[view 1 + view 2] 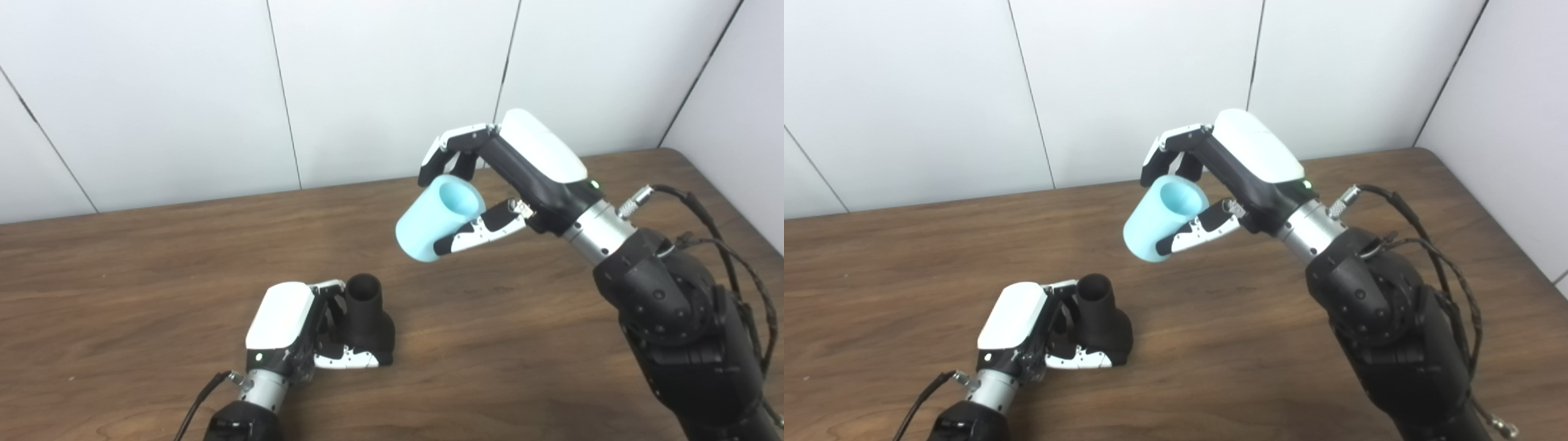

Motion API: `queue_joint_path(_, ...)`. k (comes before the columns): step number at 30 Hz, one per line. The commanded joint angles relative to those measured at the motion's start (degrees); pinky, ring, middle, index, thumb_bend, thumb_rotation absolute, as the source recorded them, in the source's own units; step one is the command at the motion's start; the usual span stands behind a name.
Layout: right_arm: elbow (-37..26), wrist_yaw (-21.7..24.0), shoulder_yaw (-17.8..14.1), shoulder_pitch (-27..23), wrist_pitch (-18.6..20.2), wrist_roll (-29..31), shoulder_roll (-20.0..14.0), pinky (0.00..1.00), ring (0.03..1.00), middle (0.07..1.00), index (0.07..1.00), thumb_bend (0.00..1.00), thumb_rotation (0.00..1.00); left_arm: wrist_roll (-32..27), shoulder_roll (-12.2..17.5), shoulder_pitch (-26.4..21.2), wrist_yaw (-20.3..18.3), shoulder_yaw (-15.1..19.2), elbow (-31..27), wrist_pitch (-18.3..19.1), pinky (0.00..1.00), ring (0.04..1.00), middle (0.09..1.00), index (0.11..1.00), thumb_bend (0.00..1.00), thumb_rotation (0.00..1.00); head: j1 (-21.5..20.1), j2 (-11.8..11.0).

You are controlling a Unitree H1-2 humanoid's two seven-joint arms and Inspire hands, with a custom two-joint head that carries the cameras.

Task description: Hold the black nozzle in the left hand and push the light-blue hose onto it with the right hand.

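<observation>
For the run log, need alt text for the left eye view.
The right hand holds a light-blue hose in the air above a wooden table, while the left hand grips an upright black nozzle standing on it.

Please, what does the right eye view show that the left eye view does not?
Only the right eye view shows a metal connector at the bottom. Both views show a further wall seam at the left. Both show the left hand gripping the nozzle on the table, and the right hand holding the hose in the air.
</observation>
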Motion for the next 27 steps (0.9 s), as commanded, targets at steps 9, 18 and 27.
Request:
queue_joint_path(9,-0.77,-0.35,1.48,-0.82,-1.74,-0.52,3.50,0.39,0.406,0.521,0.499,0.52,0.00,1.01,-0.08,1.63,-3.09,-1.60,1.82,1.64,0.27,0.339,0.469,0.488,0.52,0.00,0.46,0.14)
queue_joint_path(18,1.68,-1.68,3.16,-0.07,-4.26,-2.73,6.88,0.37,0.397,0.519,0.503,0.52,0.00,0.75,-0.04,1.75,-3.40,-1.98,1.42,2.07,0.28,0.342,0.476,0.486,0.53,0.00,0.88,0.31)
queue_joint_path(27,3.60,-2.91,4.50,1.17,-6.72,-4.46,8.80,0.39,0.404,0.525,0.496,0.52,0.00,0.78,0.23,2.27,-3.10,-1.98,0.55,2.14,0.27,0.331,0.476,0.486,0.53,0.00,0.84,0.55)
